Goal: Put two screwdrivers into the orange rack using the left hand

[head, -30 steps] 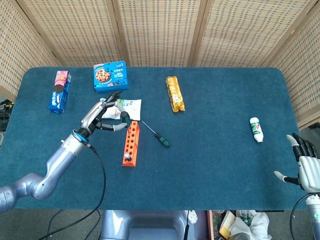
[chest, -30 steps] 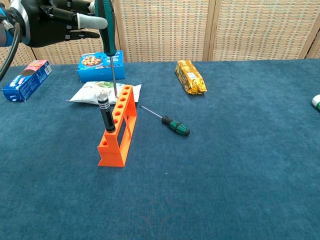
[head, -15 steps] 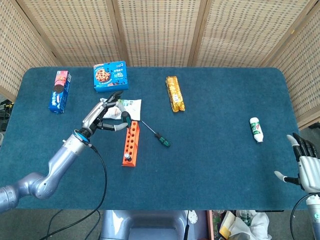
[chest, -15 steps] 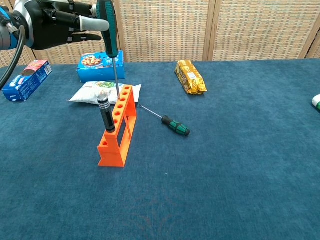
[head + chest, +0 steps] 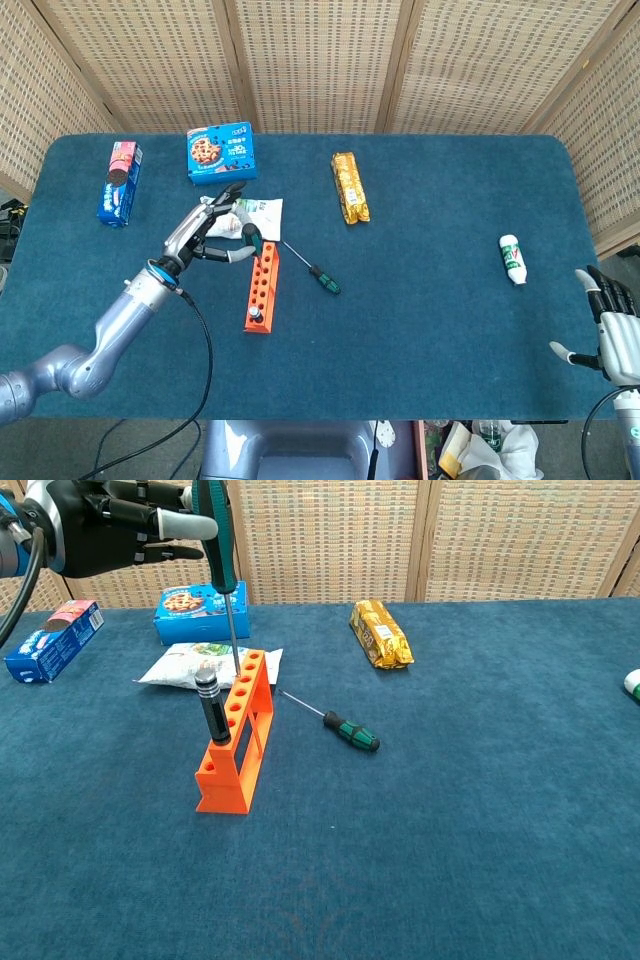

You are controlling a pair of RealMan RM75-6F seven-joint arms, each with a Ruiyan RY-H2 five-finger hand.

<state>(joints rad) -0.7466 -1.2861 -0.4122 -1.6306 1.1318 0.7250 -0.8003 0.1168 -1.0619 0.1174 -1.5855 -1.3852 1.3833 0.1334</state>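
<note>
My left hand (image 5: 95, 525) holds a screwdriver (image 5: 222, 560) upright over the rack's (image 5: 238, 742) twelve o'clock end. A second screwdriver (image 5: 209, 710) stands in its six o'clock end. A third screwdriver (image 5: 340, 725) lies at the rack's three o'clock.

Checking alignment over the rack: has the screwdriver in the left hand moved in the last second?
Yes, slightly: the held screwdriver has shifted right, its tip now over the orange rack's far end.

1. The table (image 5: 480, 860) wore a matt, napped blue cloth.
2. The orange rack (image 5: 238, 742) looked like matt plastic, faintly ridged.
3. The held screwdriver (image 5: 222, 560) had a bright metal shaft.
4. The gold packet (image 5: 350, 187), at two o'clock from the rack, was glossy, crinkled foil.
5. The screens (image 5: 320, 60) behind were rough woven cane in wood frames.
6. The left arm (image 5: 110, 335) was smooth, silvery metal.
</note>
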